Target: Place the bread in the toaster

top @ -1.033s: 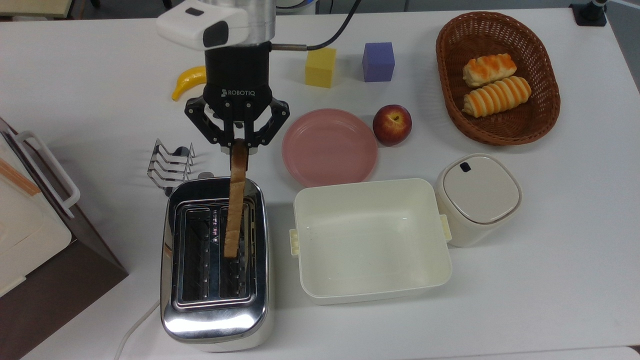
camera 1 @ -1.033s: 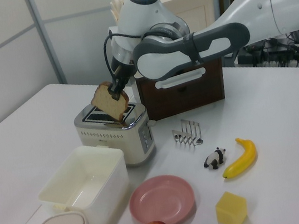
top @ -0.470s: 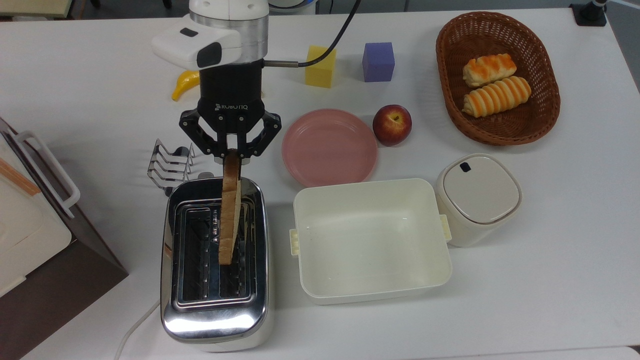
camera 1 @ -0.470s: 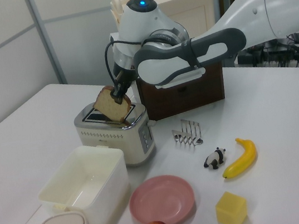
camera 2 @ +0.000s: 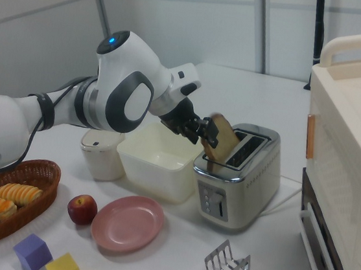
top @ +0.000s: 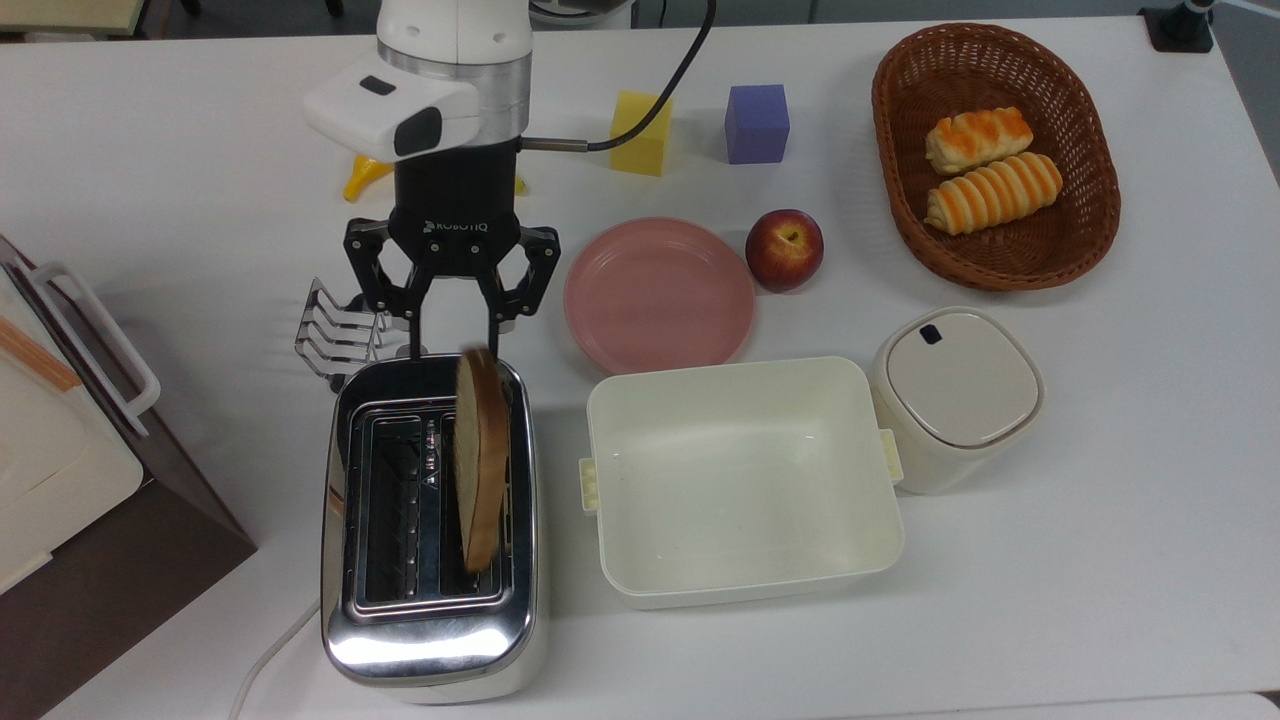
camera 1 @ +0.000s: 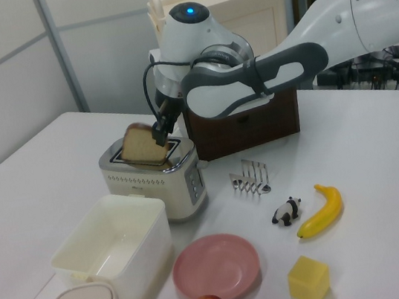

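Standing apart now, where half a second ago they were pinching the crust, the fingers of the black two-finger gripper (top: 455,340) are spread wide and are no longer touching the flat slice of speckled light-brown sandwich bread (top: 481,458). The slice is leaning over the slot of the shiny chrome two-slot toaster (top: 432,530) that lies toward the top view's right, tilting toward that side rather than hanging upright as before. Its long axis is running along the slot, from the toaster's end nearest the gripper toward its front end in the top view. In the left view the bread (camera 1: 143,145) is sitting partly sunk into the toaster (camera 1: 154,179), which is standing near the white table's (top: 1100,520) front-left corner in the top view.
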Action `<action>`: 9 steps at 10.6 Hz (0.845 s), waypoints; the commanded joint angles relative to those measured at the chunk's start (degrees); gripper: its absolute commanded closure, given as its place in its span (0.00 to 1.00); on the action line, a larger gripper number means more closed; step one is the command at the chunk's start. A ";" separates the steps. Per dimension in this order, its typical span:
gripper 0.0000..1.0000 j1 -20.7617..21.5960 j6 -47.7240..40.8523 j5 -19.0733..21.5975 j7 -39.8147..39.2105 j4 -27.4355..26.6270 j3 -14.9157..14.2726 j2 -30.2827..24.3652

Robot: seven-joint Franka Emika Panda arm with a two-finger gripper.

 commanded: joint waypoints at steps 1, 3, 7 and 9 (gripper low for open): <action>0.00 -0.07 0.92 -1.18 0.59 -1.33 -0.17 -0.77; 0.00 -0.07 0.74 -1.27 0.59 -1.33 -0.17 -0.86; 0.00 -0.07 -23.33 0.65 0.68 0.24 -0.35 -9.18; 0.00 0.01 -38.05 4.51 0.68 1.04 -0.26 -16.12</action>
